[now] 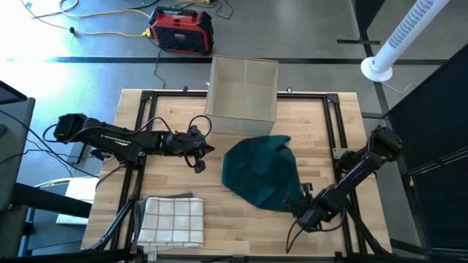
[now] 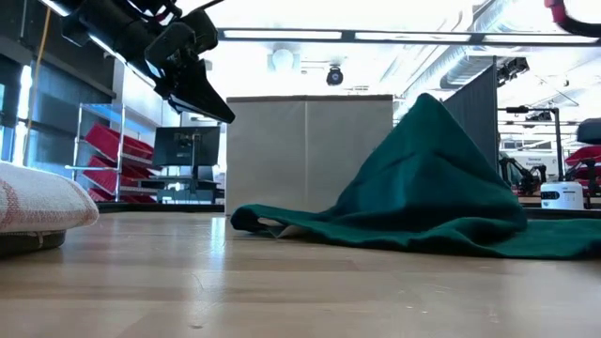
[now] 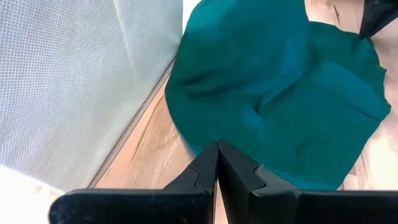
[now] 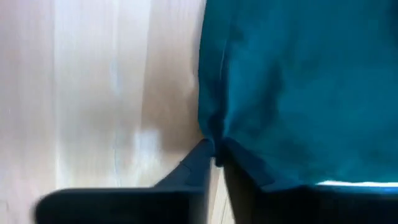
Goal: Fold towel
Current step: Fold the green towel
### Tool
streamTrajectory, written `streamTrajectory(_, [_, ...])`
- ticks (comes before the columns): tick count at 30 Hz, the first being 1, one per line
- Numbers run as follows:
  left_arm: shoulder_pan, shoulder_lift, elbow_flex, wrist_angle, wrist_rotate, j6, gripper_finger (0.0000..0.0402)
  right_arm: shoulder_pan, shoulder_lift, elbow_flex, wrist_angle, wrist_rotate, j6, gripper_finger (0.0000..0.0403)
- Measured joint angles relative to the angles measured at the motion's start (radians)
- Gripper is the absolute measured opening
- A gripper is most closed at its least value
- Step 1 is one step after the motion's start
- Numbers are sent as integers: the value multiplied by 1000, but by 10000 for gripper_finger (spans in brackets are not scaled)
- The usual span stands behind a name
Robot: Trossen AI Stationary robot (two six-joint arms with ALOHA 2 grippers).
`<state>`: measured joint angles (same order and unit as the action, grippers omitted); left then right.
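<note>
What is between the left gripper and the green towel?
Only bare wooden table, seen from above. The left gripper, shut and empty, hangs beside the towel, without touching it.

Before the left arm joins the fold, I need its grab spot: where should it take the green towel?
Probably the low flat edge of the green towel nearest the left gripper, approached from the robot's left. That hem lies thin on the table, while the right gripper pinches the opposite edge.
</note>
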<state>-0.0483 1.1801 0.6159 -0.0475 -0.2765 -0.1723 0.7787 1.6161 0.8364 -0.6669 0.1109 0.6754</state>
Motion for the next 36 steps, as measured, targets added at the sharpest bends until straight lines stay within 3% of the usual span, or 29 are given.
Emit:
streamTrajectory(4, [-1,0,0,0,9,0,0,-34,-120,25,-21,-17,16,3])
streamTrajectory(10, [-43,32,1,9,104,26,0,-62,-415,66,-13,-18,57,1])
streamTrajectory(18, [-146,236,1,155,43,19,0,-65,-701,68,-51,289,58,0])
streamTrajectory(21, [-163,317,1,215,42,19,2,-66,-741,68,-91,348,57,0])
streamTrajectory(27, [-177,395,1,309,33,18,29,-66,-739,66,-131,353,50,0])
streamTrajectory(36, [-245,398,2,267,76,-40,115,-66,-693,66,-166,357,50,0])
